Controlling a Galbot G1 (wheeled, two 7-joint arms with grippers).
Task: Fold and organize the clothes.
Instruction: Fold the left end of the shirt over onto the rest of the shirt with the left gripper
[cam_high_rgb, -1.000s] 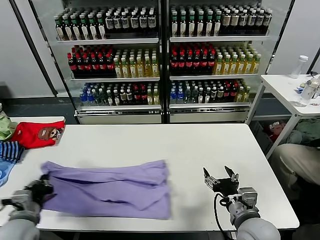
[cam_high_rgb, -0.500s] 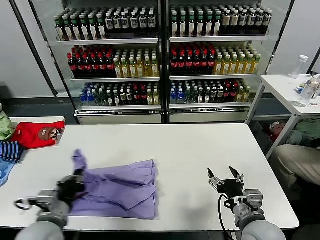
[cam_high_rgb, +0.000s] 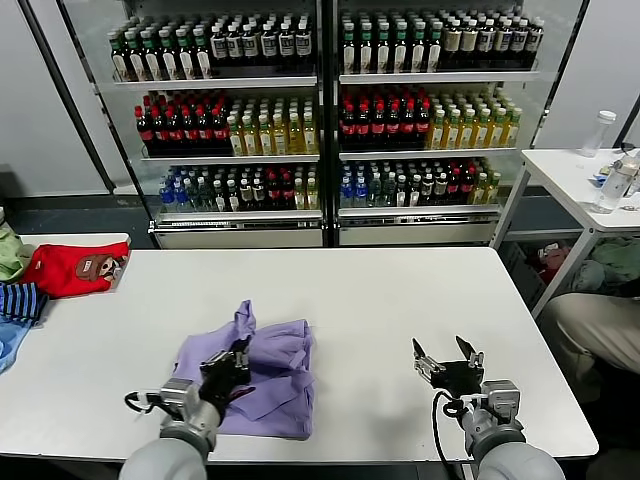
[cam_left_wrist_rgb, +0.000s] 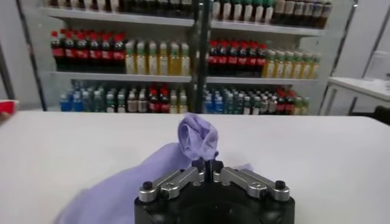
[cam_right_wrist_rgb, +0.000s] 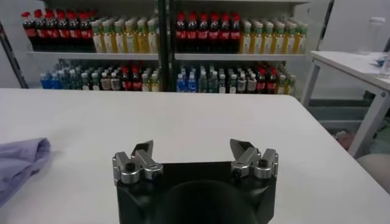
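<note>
The lavender T-shirt (cam_high_rgb: 270, 380) lies bunched and partly folded on the white table (cam_high_rgb: 380, 300), left of centre near the front edge. My left gripper (cam_high_rgb: 240, 352) is shut on a raised fold of the shirt's cloth (cam_left_wrist_rgb: 198, 137), lifted over the shirt's left part (cam_left_wrist_rgb: 204, 163). My right gripper (cam_high_rgb: 446, 355) hovers open and empty above bare table to the shirt's right (cam_right_wrist_rgb: 194, 152). The shirt's edge (cam_right_wrist_rgb: 21, 159) shows at the left of the right wrist view.
A red garment (cam_high_rgb: 72, 268) with a brown patch and a striped navy-and-blue garment (cam_high_rgb: 20, 300) lie at the table's far left. Drink-filled coolers (cam_high_rgb: 320, 120) stand behind. A second white table (cam_high_rgb: 580, 180) with bottles stands at the right.
My left gripper has carried the shirt's left end rightward over the rest, so the spread shirt is now a narrower bunched heap. The right gripper has barely moved.
</note>
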